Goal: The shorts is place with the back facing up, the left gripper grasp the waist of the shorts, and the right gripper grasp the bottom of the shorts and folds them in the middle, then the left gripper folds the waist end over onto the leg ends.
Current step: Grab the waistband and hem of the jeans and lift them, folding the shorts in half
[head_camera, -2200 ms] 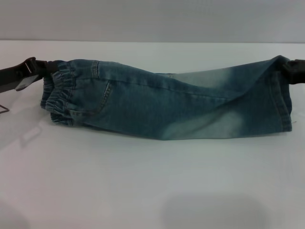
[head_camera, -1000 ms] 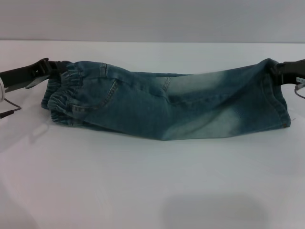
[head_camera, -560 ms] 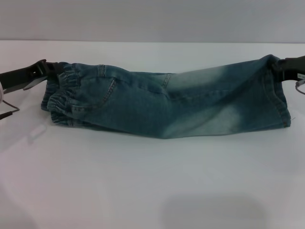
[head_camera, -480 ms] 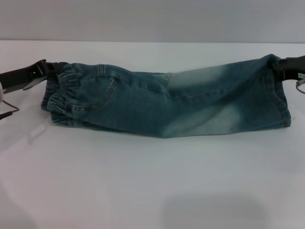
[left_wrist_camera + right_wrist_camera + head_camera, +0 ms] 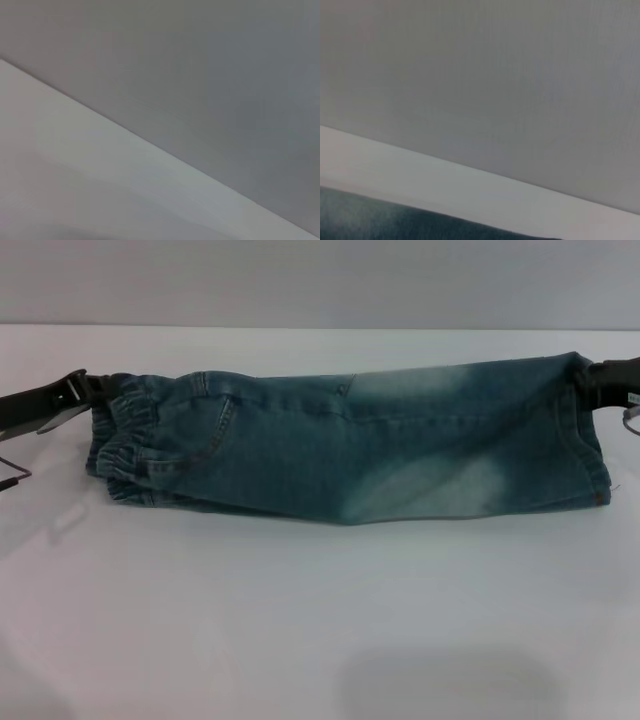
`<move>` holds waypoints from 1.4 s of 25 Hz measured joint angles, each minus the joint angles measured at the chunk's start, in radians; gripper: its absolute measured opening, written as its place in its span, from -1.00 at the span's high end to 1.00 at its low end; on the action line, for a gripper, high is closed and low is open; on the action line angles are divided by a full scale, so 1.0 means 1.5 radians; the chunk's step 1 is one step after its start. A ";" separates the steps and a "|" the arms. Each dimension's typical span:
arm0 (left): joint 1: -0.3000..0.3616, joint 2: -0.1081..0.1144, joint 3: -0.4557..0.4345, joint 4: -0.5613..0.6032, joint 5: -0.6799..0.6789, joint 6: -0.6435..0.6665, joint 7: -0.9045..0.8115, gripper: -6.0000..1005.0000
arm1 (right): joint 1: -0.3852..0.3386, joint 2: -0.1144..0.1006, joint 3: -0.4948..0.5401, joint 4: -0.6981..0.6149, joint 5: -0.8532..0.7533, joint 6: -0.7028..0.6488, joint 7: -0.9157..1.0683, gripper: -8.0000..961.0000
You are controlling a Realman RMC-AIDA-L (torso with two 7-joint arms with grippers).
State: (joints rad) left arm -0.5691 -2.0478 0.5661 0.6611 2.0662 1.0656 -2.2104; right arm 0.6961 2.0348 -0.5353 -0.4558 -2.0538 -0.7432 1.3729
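Observation:
Blue denim shorts (image 5: pixel 350 440) lie folded lengthwise across the white table (image 5: pixel 320 620), elastic waist at the left, leg hems at the right. My left gripper (image 5: pixel 92 390) comes in from the left edge and is shut on the waist's upper corner. At the right edge my right gripper (image 5: pixel 588 375) is shut on the top corner of the leg end. The cloth is pulled fairly taut between them, its upper edge nearly straight. A strip of the shorts (image 5: pixel 395 222) shows in the right wrist view; the left wrist view holds only table and wall.
A grey wall (image 5: pixel 320 280) rises behind the table's far edge. A thin cable (image 5: pixel 12 472) loops under the left arm at the left edge. White table surface stretches in front of the shorts.
The sagging upper edge of the shorts has been drawn straight and flatter. The left gripper pulled a little further left; the right gripper stayed near the right edge, both still holding.

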 joint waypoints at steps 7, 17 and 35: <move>0.003 0.000 0.000 0.000 0.004 -0.007 0.002 0.91 | 0.004 0.002 0.000 0.004 0.000 0.014 -0.009 0.98; 0.005 0.002 0.035 0.000 0.009 -0.014 0.004 0.91 | 0.010 0.003 -0.017 0.013 -0.004 0.015 -0.017 0.98; 0.005 0.008 0.042 -0.003 0.006 -0.018 0.010 0.19 | -0.007 0.003 -0.022 0.027 -0.001 0.048 -0.012 0.10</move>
State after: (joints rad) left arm -0.5611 -2.0361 0.6289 0.6570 2.0760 1.0380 -2.1957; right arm 0.6859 2.0386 -0.5677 -0.4160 -2.0552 -0.6711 1.3552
